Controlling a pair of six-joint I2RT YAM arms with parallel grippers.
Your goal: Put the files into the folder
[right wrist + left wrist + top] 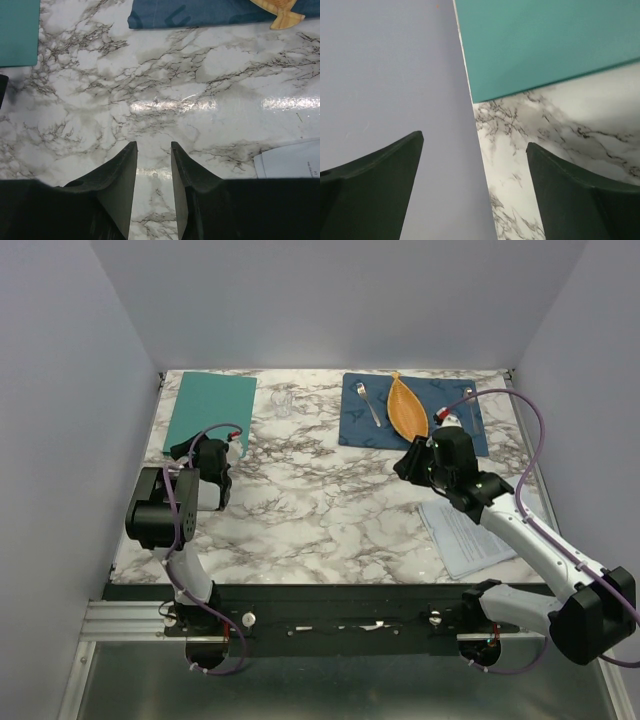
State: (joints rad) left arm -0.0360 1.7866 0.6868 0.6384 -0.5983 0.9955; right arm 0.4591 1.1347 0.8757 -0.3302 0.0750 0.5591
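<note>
The left gripper (474,140) stands wide open and empty, with the closed folder (545,45) lying flat just ahead of its fingers. The right gripper (153,144) has only a narrow gap with nothing in it, and the files (292,160) lie flat on the table (165,75) out beyond its right finger. Thin sheets flush on marble may slide or crumple under a pinch, and the shut folder could skid rather than open.

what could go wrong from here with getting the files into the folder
The folder lies closed and flat by the left wall; the open left gripper could shove it instead of lifting the cover. The files lie flat near the table's front edge, far across from the folder; the empty right gripper might crumple them or slide them off.
</note>
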